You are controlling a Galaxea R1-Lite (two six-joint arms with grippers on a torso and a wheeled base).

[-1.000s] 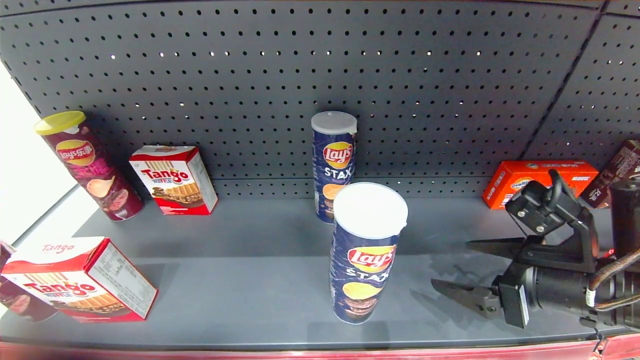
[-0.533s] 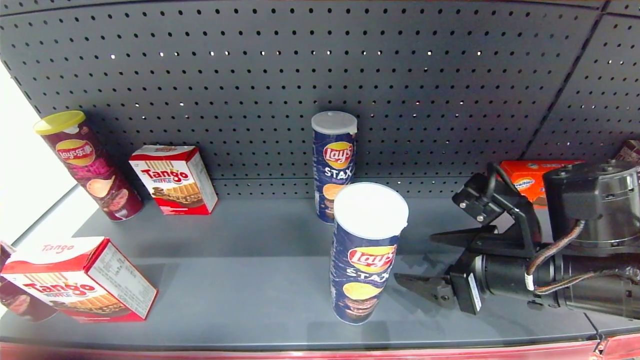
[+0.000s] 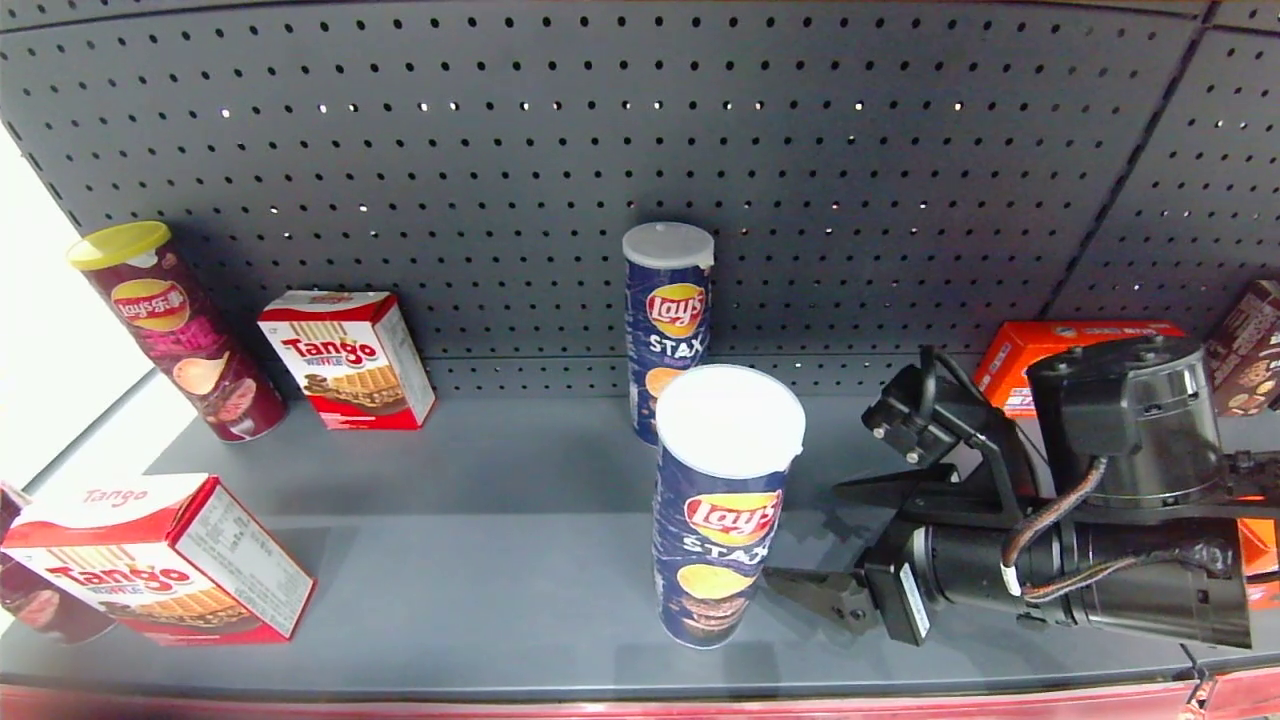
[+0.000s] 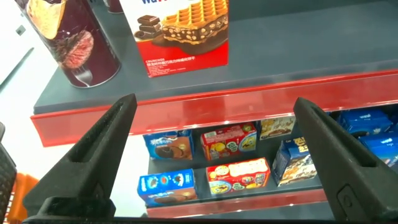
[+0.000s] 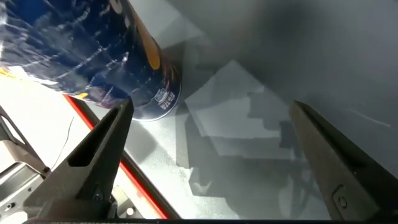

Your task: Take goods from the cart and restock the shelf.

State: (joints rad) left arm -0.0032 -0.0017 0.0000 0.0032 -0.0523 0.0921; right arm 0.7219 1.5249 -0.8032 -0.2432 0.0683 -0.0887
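Observation:
A blue chips can [image 3: 722,510] with a white lid stands upright near the front of the grey shelf [image 3: 480,520]. My right gripper [image 3: 805,535] lies low over the shelf just right of it, open, its near fingertip at the can's lower side. In the right wrist view the can's base [image 5: 93,56] sits just outside one finger of the open gripper [image 5: 211,106], not between the jaws. My left gripper [image 4: 214,102] is open and holds nothing, in front of the shelf's red front edge [image 4: 249,102].
A second blue can [image 3: 668,320] stands behind the first at the pegboard. On the left are a maroon can [image 3: 175,330] and two wafer boxes [image 3: 350,358] [image 3: 160,560]. An orange box [image 3: 1040,350] lies at the back right. Lower shelves hold packaged goods [image 4: 230,168].
My right gripper has moved left along the shelf up to the front blue can. The can has shifted slightly to the left.

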